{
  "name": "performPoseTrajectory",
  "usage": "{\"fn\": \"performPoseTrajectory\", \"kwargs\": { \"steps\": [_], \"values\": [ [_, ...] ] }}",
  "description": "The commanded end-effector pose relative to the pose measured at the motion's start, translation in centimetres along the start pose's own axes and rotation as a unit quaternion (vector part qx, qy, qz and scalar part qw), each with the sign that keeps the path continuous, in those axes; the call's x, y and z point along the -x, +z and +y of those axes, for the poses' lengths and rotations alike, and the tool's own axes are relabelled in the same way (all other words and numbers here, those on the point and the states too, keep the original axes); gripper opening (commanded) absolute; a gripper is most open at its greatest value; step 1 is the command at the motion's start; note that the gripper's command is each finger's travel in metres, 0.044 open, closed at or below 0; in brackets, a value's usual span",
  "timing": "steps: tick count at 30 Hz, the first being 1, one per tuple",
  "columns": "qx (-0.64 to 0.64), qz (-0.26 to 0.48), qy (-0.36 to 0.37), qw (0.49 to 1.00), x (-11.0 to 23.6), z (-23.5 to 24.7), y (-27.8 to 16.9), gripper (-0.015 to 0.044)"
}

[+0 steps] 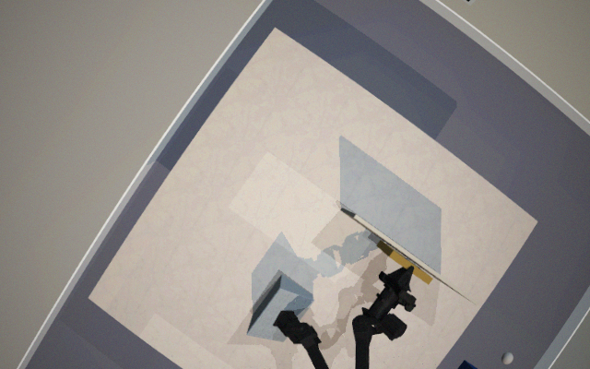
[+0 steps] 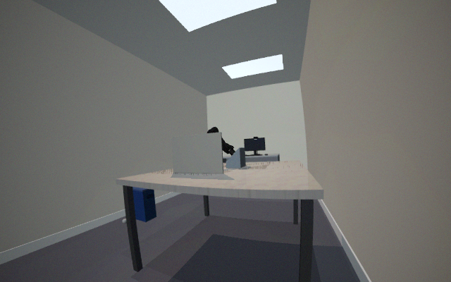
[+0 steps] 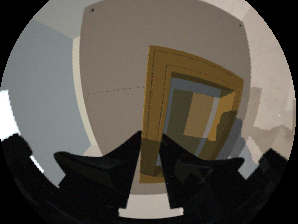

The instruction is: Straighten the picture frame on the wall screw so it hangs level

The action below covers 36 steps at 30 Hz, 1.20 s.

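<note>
The gold picture frame (image 1: 421,274) (image 3: 157,90) hangs in front of the upright wall panel (image 2: 197,153) (image 3: 115,60). In the wrist view its top edge slopes down to the right, though the wide lens bends lines, so its true tilt is hard to judge. My gripper (image 1: 411,267) (image 3: 150,134) is shut on the frame's left side bar, low down, with one black finger on each side of it. In the exterior view the panel hides the frame and the fingers. The screw and the notched strip are hidden behind the frame.
A blue-grey wedge-shaped block (image 1: 266,302) (image 2: 235,160) stands on the table (image 1: 207,138) (image 2: 282,183) beside the arm. A second black arm-like part (image 1: 295,328) (image 2: 228,146) reaches close to it. Below the table is a blue box (image 2: 145,205).
</note>
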State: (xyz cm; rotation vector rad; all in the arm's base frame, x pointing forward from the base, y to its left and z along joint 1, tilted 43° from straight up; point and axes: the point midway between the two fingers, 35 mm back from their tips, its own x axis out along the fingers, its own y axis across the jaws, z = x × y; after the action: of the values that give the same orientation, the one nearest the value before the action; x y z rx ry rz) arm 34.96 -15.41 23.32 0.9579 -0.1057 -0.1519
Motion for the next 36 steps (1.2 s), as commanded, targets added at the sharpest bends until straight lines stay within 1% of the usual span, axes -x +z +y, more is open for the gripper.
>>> {"fn": "performPoseTrajectory", "kwargs": {
  "steps": [1,2,36],
  "values": [
    [0.002,-0.001,0.0,1.0,-0.01,0.02,0.04,0.0007],
    [0.002,-0.001,0.0,1.0,-0.01,0.02,0.04,0.0],
    [0.002,-0.001,0.0,1.0,-0.01,0.88,0.0,0.0]
  ]
}}
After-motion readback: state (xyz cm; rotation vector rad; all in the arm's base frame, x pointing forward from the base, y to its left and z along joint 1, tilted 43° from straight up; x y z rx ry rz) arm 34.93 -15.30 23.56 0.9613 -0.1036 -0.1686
